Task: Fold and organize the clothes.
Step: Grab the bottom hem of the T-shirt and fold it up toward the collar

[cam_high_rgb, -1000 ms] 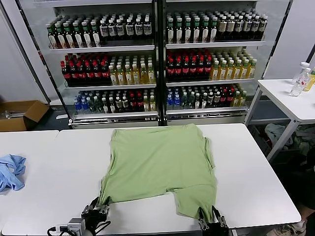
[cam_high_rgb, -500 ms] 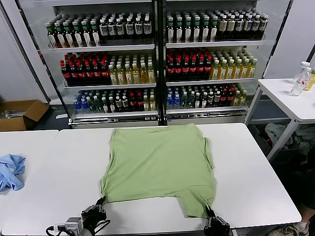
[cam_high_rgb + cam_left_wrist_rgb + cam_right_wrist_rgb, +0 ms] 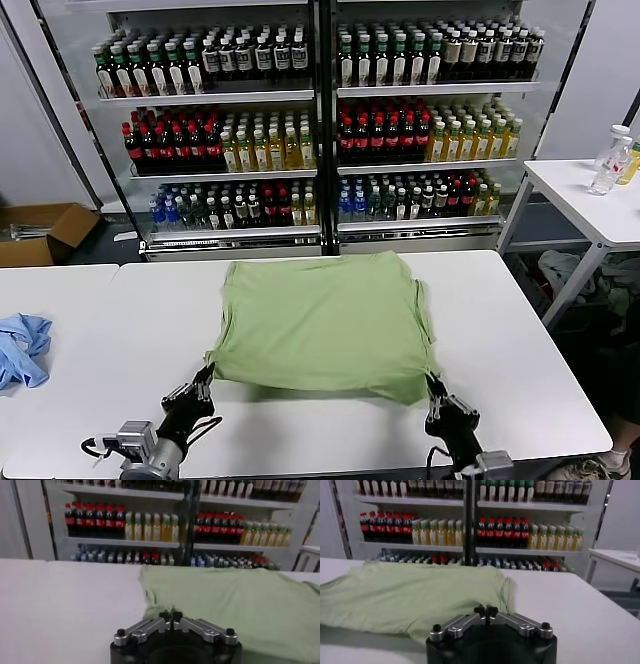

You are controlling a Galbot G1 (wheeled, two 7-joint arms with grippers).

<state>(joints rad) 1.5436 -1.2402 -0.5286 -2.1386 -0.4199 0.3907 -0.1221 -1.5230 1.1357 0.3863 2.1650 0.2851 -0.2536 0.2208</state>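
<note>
Green shirt: pale pastel green, soft fabric, spread over the middle of the white table. Far edge flat near the table's far side; near edge raised off the tabletop at both near corners, sagging between them, a shadow beneath. Sleeve folds along the right side. Buttons, collar and any mark not discernible.

Left gripper: near-left corner of the shirt, above the tabletop. Fingers pressed together, pinching the near-left corner of the fabric; in the left wrist view fingertips meeting with green cloth right at them.

Right gripper: near-right corner of the shirt, above the tabletop. Fingers closed, pinching the near-right corner; in the right wrist view fingertips meeting at the fabric edge.

Blue garment: crumpled, light blue, on the adjoining white table at the far left, well apart from the shirt.

Display cooler: glass-fronted, beyond the table, shelves filled with rows of bottled drinks in dark, red, yellow and green.

Cardboard box: open, brown, on the floor at the far left.

Side table: white, at the far right, bearing clear plastic bottles.

Pile of cloth: on the floor under the side table, mixed colours.
</note>
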